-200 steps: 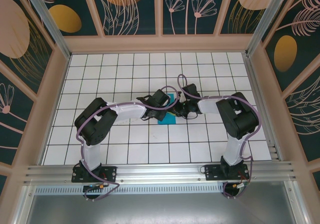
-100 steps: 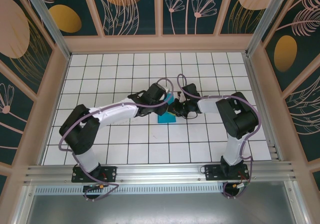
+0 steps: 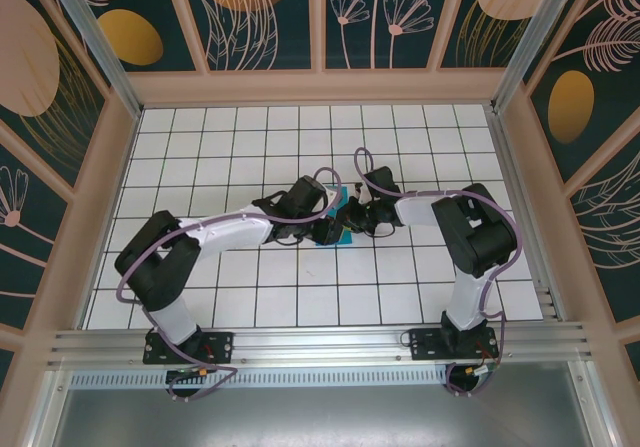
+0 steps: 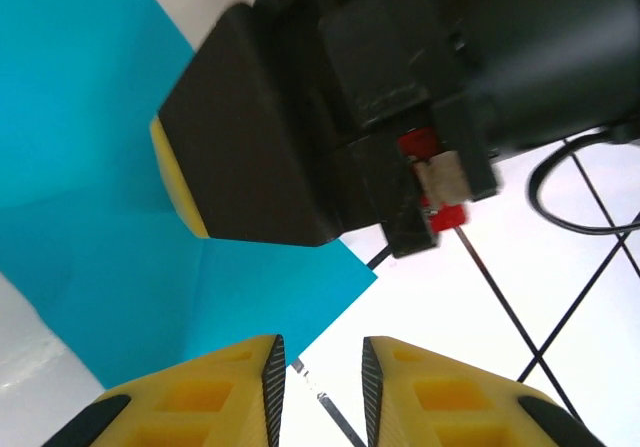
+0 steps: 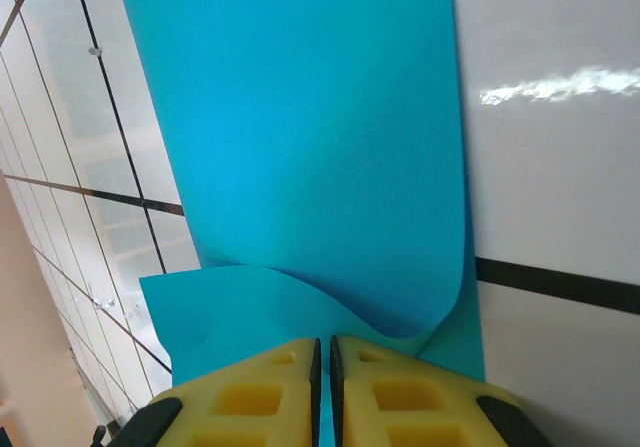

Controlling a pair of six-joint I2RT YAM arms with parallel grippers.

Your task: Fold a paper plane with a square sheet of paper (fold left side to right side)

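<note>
**White grid table (image 3: pixel 260 287): handling the teal sheet**

Nearest us, the left gripper (image 4: pixel 318 352) hovers at a corner of the sheet, jaws narrowly parted with nothing between them. Just beyond it, at mid-table, the right gripper (image 5: pixel 322 345) is pinched closed on a raised edge of the square sheet of paper (image 5: pixel 300 117). That edge curls up off the tiles while the rest lies flat. We judge the paper light, limp and easily creased or torn. Take it at an edge or corner, lightly. Press flat areas rather than dragging them.
</note>
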